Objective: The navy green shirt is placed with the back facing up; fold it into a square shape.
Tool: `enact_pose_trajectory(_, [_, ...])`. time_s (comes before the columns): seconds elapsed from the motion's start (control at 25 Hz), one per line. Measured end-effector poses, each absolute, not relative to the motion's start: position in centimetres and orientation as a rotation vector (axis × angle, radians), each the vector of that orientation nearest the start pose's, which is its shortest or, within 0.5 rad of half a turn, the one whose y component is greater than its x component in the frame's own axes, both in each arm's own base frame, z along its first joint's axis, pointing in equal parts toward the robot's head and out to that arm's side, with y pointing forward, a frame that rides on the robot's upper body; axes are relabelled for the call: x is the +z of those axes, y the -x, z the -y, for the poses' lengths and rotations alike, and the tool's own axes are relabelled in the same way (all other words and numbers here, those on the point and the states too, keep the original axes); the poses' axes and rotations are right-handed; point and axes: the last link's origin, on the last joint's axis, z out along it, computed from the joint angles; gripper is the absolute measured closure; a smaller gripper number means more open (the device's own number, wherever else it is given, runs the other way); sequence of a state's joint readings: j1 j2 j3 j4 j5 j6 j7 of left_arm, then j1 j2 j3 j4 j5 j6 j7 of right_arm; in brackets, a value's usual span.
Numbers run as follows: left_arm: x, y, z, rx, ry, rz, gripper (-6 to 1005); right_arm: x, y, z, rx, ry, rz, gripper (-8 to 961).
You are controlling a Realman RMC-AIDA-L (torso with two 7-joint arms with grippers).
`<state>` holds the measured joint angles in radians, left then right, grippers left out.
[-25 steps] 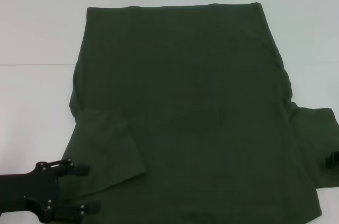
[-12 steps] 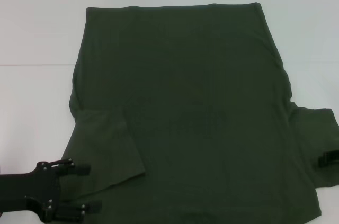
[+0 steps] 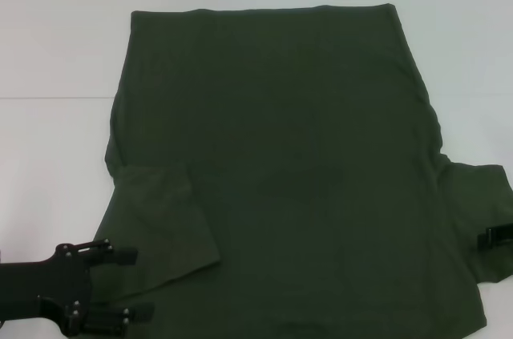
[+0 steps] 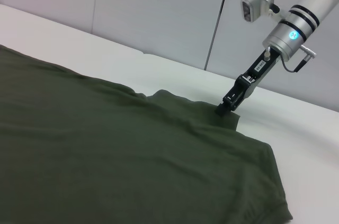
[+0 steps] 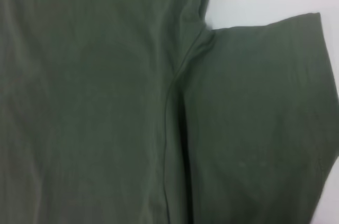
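1. One big navy green shirt (image 3: pixel 280 163) lies flat across the white table (image 3: pixel 56 42), plain side up; the left sleeve is already folded in. It's probably light and floppy, so it'll sag and slide.
2. Right gripper (image 4: pixel 226 103) sits at the right sleeve's hem, a good spot to pinch; can't tell how its jaws stand.
3. Left gripper (image 3: pixel 136 283) hovers by the near-left edge, jaws apart.

The shirt (image 3: pixel 280 171) lies flat across the table (image 3: pixel 56 50), its left sleeve folded in over the body. The left gripper (image 3: pixel 120 284) sits just off that sleeve's near corner; the right gripper (image 3: pixel 495 237) meets the right sleeve's outer edge.
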<state>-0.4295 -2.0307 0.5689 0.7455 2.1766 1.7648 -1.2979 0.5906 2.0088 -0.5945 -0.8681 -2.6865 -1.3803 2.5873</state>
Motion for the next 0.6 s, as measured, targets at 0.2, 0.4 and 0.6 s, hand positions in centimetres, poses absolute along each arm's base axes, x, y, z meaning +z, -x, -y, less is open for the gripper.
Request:
enact_pose_trajectory(0.2, [3.58, 30.30, -28.53, -0.569, 2.818, 0.570, 63, 6.90, -33.87, -35.49, 0.025, 1.893, -1.834, 219])
enact_pose_trajectory(0.4, [3.58, 30.27, -28.56, -0.569, 2.819, 0.571, 62, 6.92, -33.89, -35.47, 0.024, 1.892, -1.834, 242])
enact_pose_trajectory(0.6, [3.58, 30.28, -28.60, -0.568, 2.817, 0.571, 62, 6.84, -33.84, -35.52, 0.023, 1.897, -1.833, 264])
